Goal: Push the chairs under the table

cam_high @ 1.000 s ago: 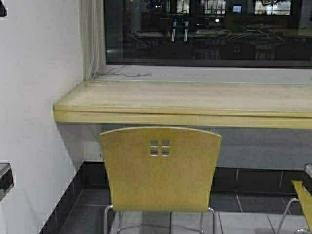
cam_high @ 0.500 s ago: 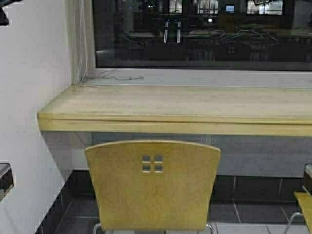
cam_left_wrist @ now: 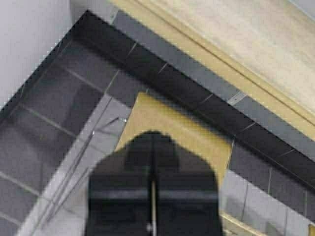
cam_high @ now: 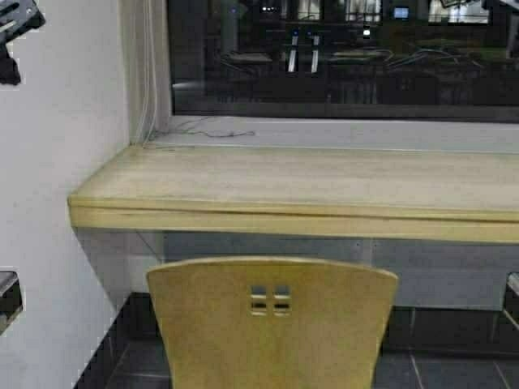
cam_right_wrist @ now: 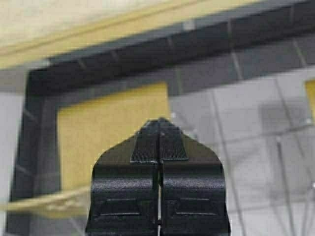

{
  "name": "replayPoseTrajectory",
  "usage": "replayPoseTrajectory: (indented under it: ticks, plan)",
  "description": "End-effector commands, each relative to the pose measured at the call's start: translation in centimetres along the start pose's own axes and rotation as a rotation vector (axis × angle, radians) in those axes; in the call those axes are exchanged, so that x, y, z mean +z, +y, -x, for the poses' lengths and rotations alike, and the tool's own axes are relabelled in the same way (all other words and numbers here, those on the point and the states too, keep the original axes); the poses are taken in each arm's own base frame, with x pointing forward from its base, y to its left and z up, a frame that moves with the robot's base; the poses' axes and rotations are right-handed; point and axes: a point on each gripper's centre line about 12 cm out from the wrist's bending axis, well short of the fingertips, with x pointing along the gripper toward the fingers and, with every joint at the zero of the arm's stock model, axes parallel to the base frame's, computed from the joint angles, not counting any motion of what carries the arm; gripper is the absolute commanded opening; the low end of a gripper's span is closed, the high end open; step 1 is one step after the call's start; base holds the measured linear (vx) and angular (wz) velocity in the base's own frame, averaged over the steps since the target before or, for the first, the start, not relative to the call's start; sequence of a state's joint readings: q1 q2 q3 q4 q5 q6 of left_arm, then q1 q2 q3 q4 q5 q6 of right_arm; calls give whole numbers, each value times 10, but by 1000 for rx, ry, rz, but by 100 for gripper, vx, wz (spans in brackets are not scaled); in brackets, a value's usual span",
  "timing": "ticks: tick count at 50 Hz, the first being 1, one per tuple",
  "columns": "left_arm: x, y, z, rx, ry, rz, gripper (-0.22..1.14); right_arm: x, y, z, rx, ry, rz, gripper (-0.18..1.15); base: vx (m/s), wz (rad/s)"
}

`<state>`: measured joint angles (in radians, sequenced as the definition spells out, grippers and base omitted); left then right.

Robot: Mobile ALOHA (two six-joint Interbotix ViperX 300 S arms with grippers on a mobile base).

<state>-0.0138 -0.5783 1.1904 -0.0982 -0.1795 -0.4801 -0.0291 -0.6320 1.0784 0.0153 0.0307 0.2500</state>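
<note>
A chair [cam_high: 272, 340] with a yellow-tan curved back and small square cutouts stands right in front of me, facing the long pale wood table [cam_high: 308, 178]. Its back fills the bottom centre of the high view, below the table's thick front edge. In the left wrist view my left gripper [cam_left_wrist: 152, 135] is shut with nothing in it, above the chair's seat [cam_left_wrist: 162, 115]. My right gripper [cam_right_wrist: 159, 122] is also shut and empty, over the same seat [cam_right_wrist: 108, 123]. The table edge [cam_right_wrist: 74, 19] lies beyond the seat.
A white wall [cam_high: 57, 162] closes off the left end of the table. A dark window [cam_high: 340, 57] runs behind it, with thin cables [cam_high: 203, 130] on the sill. A sliver of another yellow chair [cam_right_wrist: 310, 98] shows over the grey tiled floor.
The robot has driven forward: table and chair back sit lower and larger in the high view. The second chair at the right edge has left that view.
</note>
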Motion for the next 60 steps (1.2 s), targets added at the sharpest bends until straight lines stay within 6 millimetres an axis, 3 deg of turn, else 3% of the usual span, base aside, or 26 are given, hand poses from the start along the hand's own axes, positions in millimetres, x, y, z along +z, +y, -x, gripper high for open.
replayPoseTrajectory:
  ticks: [1,11,18,27,37,42,53,56,60]
  plan:
    - [-5,-9,-2,-12,47,72,3,2,6,0,15,19,4,5,20,8]
    - [-54,-31,9,-75,234,239,4,-25,17,4,47,133,-100,5,17,8]
    - [-66,-41,11,-94,287,295,10,-35,33,3,98,177,-172,5,13,1]
    - [-80,-39,5,-46,330,355,34,-51,54,-6,153,232,-249,5,6,-5]
    - [-113,-42,-29,40,404,326,62,-70,71,-44,127,279,-373,9,2,-2]
    - [-135,-46,-47,88,444,313,71,-85,79,-63,95,327,-421,24,-1,-1]
    - [-165,-43,-68,173,397,427,76,-130,70,-96,-71,428,-590,87,0,0]
    - [-171,-40,-73,212,379,491,77,-143,68,-105,-118,455,-633,96,0,0]
    - [-178,-37,-79,257,376,552,77,-157,72,-113,-174,494,-710,98,1,-1]
